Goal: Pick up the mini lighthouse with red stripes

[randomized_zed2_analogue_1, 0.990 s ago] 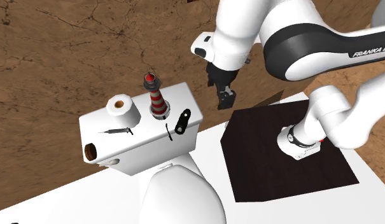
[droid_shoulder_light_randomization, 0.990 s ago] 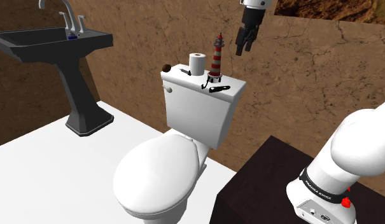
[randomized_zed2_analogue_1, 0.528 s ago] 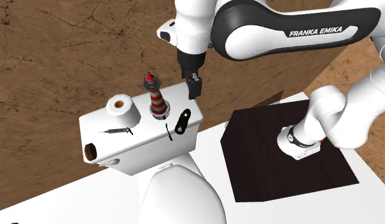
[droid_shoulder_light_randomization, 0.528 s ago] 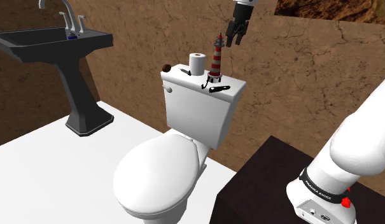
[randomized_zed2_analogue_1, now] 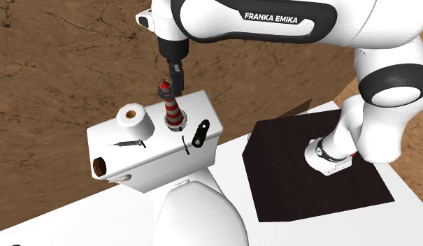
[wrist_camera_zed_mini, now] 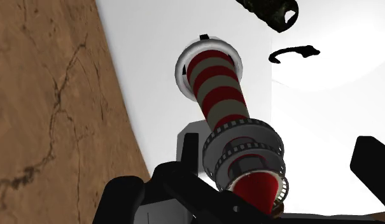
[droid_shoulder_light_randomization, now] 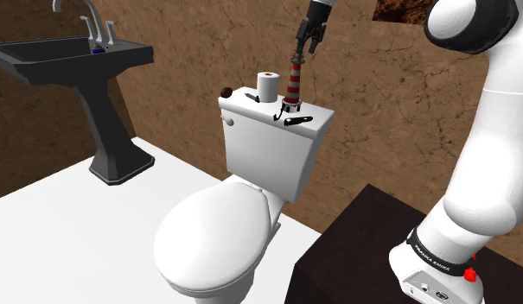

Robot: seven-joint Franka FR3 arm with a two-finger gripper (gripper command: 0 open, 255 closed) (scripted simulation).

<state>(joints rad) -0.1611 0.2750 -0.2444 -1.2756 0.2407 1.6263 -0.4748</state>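
Observation:
The mini lighthouse (droid_shoulder_light_randomization: 293, 84) has red and grey stripes, a dark railed gallery and a red dome. It stands upright on the white toilet tank lid (droid_shoulder_light_randomization: 313, 123), near the lid's back edge. My black gripper (droid_shoulder_light_randomization: 304, 41) hangs just above and slightly beside its top. In the second exterior view the gripper (randomized_zed2_analogue_1: 176, 78) is close against the dome of the lighthouse (randomized_zed2_analogue_1: 173, 110). Seen from the wrist, the gripper (wrist_camera_zed_mini: 248, 184) is open; the right finger (wrist_camera_zed_mini: 373, 167) stands clear of the lighthouse (wrist_camera_zed_mini: 217, 89), whose dome lies between the fingers, untouched.
A white paper roll (droid_shoulder_light_randomization: 267, 86) stands on the lid beside the lighthouse. Small black items (randomized_zed2_analogue_1: 201, 133) and a thin dark tool (randomized_zed2_analogue_1: 129, 144) also lie on the lid (randomized_zed2_analogue_1: 154, 143). A brown wall rises right behind. A dark pedestal sink (droid_shoulder_light_randomization: 73, 56) stands off to the shoulder view's left.
The arm has swung toward the shoulder view's left, bringing the gripper from beside the tank to just over the lighthouse top. The lighthouse has not moved.

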